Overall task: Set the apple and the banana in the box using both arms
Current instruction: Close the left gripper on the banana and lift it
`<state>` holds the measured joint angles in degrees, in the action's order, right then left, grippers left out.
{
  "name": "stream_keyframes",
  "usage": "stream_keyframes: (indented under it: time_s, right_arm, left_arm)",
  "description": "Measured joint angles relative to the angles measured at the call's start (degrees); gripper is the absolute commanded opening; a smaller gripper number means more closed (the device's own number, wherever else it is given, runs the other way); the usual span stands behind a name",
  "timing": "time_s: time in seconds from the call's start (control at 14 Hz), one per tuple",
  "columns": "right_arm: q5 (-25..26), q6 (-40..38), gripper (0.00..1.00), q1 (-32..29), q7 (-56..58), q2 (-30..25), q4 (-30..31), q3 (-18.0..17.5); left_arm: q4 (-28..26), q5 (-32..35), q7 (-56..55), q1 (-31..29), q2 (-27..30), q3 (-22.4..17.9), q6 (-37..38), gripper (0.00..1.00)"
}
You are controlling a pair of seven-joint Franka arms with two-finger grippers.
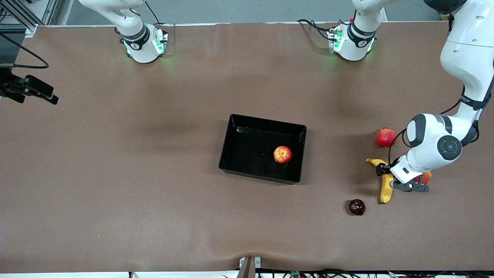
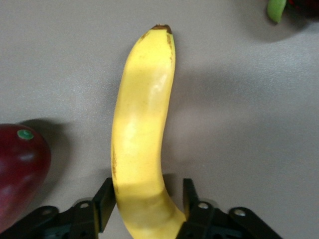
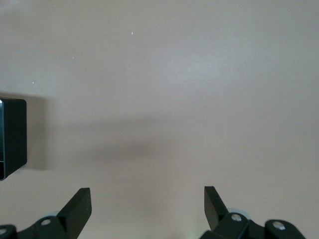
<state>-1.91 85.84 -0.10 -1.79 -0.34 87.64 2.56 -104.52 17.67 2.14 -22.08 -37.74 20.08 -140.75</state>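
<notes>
The banana [image 1: 386,184] lies on the table near the left arm's end, between the pomegranate and the plum. My left gripper [image 1: 387,175] is down over its middle, fingers on either side of it and closing on it; the left wrist view shows the banana [image 2: 142,114] running out from between the fingers [image 2: 104,199]. The apple [image 1: 283,155] sits inside the black box [image 1: 235,154] at the table's middle. My right gripper [image 3: 147,191] is open and empty over bare table, a corner of the box [image 3: 12,137] at the edge of its view; it waits.
A red pomegranate [image 1: 386,137] lies farther from the front camera than the banana. A dark plum [image 1: 357,207] lies nearer. A red fruit with a green sticker [image 2: 22,169] lies close beside the left gripper and also shows in the front view [image 1: 426,177].
</notes>
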Motion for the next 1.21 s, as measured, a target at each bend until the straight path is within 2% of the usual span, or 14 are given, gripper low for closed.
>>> stream_keyframes:
  time_s: [0.14,0.28,0.43,0.71,0.93,1.21]
  right_arm:
    - [0.0,0.0,1.0,0.0,0.0,0.0,0.0,0.0]
    - [0.0,0.0,1.0,0.0,0.0,0.0,0.0,0.0]
    - [0.0,0.0,1.0,0.0,0.0,0.0,0.0,0.0]
    - [0.0,0.0,1.0,0.0,0.01,0.0,0.0,0.0]
    - [0.0,0.0,1.0,0.0,0.01,0.0,0.0,0.0]
    - [0.0,0.0,1.0,0.0,0.01,0.0,0.0,0.0]
  left_arm:
    - [0.0,0.04,0.0,0.0,0.0,0.0,0.0,0.17]
    - [0.0,0.1,0.0,0.01,0.0,0.0,0.0,0.05]
    - [0.01,0.59,0.01,0.09,0.02,0.04,0.01,0.0]
    - [0.92,1.94,0.07,0.54,1.15,0.87,2.46,0.0]
    - [3.64,2.23,0.19,0.92,4.42,2.76,10.88,0.0]
    - [7.58,2.23,-0.08,1.19,7.01,7.24,20.6,0.0]
